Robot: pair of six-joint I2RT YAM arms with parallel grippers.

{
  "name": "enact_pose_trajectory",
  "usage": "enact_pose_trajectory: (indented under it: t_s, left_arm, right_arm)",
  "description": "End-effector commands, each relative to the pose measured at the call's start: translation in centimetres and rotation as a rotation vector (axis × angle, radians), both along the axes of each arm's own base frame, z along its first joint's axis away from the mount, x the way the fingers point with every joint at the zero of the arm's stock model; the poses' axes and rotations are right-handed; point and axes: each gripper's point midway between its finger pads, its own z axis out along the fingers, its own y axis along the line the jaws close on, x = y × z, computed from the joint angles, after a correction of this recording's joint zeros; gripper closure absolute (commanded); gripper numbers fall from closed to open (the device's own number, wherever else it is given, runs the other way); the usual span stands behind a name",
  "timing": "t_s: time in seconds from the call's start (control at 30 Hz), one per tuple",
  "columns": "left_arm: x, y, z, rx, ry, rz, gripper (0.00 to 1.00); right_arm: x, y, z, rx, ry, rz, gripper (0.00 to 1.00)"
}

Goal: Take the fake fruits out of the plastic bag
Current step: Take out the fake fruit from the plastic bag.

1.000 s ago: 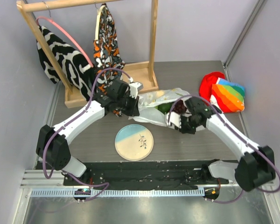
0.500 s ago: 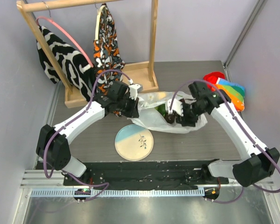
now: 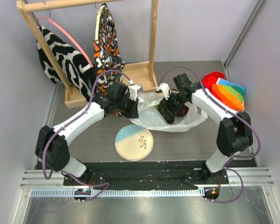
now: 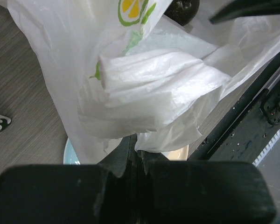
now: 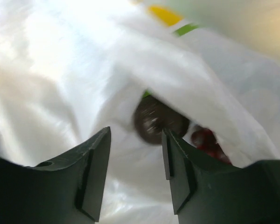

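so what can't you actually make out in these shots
1. The plastic bag's full contents: top view, its film and the right pincer cover them.
2. What kind the dark fruit is: right wrist view, blurred, with a bag fold over its top.
3. The plate: left wrist view, only slivers show under the bag that the left pincer pinches.

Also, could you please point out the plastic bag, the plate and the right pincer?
plastic bag (image 4: 149, 88): left wrist view, its bunched white fold.
plate (image 3: 128, 148): top external view, its bare cream part.
right pincer (image 5: 136, 135): right wrist view, midway between the fingertips.
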Motion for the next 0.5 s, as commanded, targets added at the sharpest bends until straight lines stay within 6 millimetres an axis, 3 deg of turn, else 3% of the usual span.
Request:
enact_pose_trajectory:
  t_s: [0.0,0.07,0.1,0.23,0.47]
  left_arm:
    - [0.3,0.0,1.8,-0.043,-0.073,-0.009,0.87]
    - [0.1,-0.1,1.8,-0.047,-0.064,-0.014,0.76]
    - [0.1,-0.1,1.8,-0.050,-0.061,-0.016,0.68]
    - [0.2,-0.1,1.8,-0.044,-0.065,-0.011,0.59]
    - [0.2,0.0,1.6,-0.039,-0.069,-0.020,0.58]
  right_arm:
    - [7.8,0.8,1.0,0.020,-0.137,-0.287,0.43]
    - [10.0,0.7,1.2,0.013,-0.168,-0.355,0.40]
    - [10.6,0.6,-0.1,-0.004,-0.141,-0.400,0.38]
    - [12.6,0.2,-1.6,-0.044,-0.130,-0.511,0.29]
    - [11.5,0.1,-3.7,-0.085,-0.048,-0.495,0.17]
